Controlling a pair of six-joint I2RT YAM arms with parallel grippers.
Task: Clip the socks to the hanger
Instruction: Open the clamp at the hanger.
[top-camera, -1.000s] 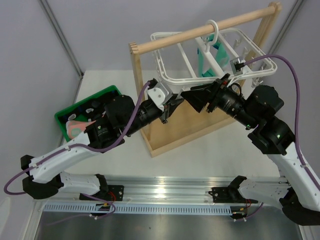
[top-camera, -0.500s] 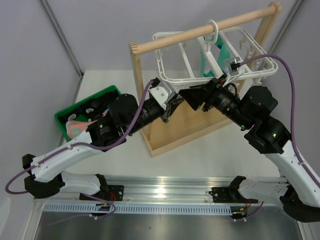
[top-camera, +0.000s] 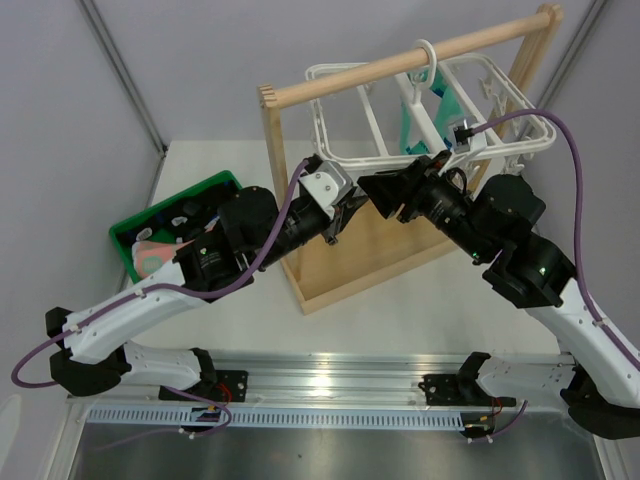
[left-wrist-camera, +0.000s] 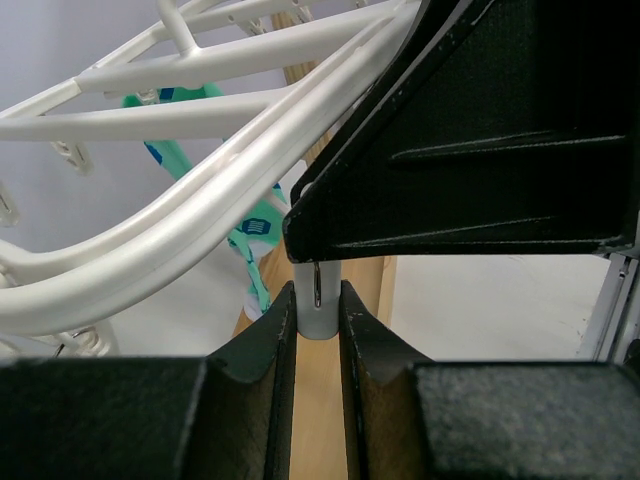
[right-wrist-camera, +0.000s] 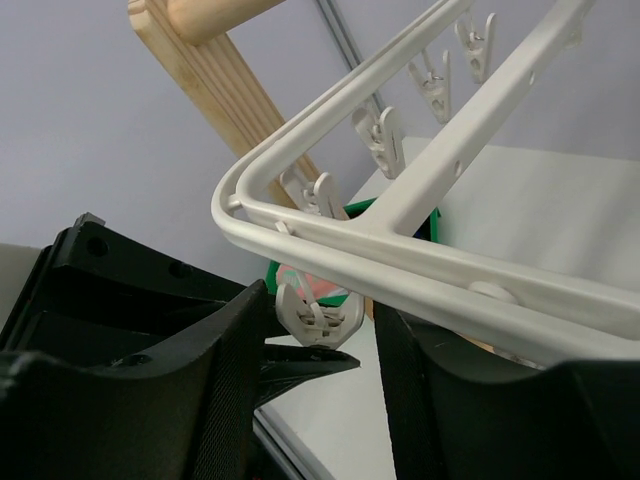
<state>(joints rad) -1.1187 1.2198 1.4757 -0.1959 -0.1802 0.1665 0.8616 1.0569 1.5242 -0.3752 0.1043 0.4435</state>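
Note:
The white hanger (top-camera: 350, 158) hangs by its hook from a wooden rod. My left gripper (top-camera: 340, 215) is under its near corner, shut on the lower end of a dangling clip (left-wrist-camera: 318, 305). My right gripper (top-camera: 378, 192) meets it from the right. In the right wrist view its jaws (right-wrist-camera: 320, 310) stand open on either side of the same clip (right-wrist-camera: 318, 320), a small gap on each side. The hanger's rim (right-wrist-camera: 400, 270) runs just above. The socks lie in the green bin: a salmon-pink one (top-camera: 150, 257) and black ones (top-camera: 190, 212).
A light wooden rack (top-camera: 340, 82) with a flat base (top-camera: 345, 265) carries the hanger. Teal-green socks (top-camera: 408, 125) hang clipped at the hanger's far side. The green bin (top-camera: 215, 185) sits at the table's left. Several more clips (right-wrist-camera: 385, 140) dangle along the rim.
My right gripper has stayed close to the hanger's corner, and its jaws have narrowed around the clip. The left gripper has kept its hold and barely moved.

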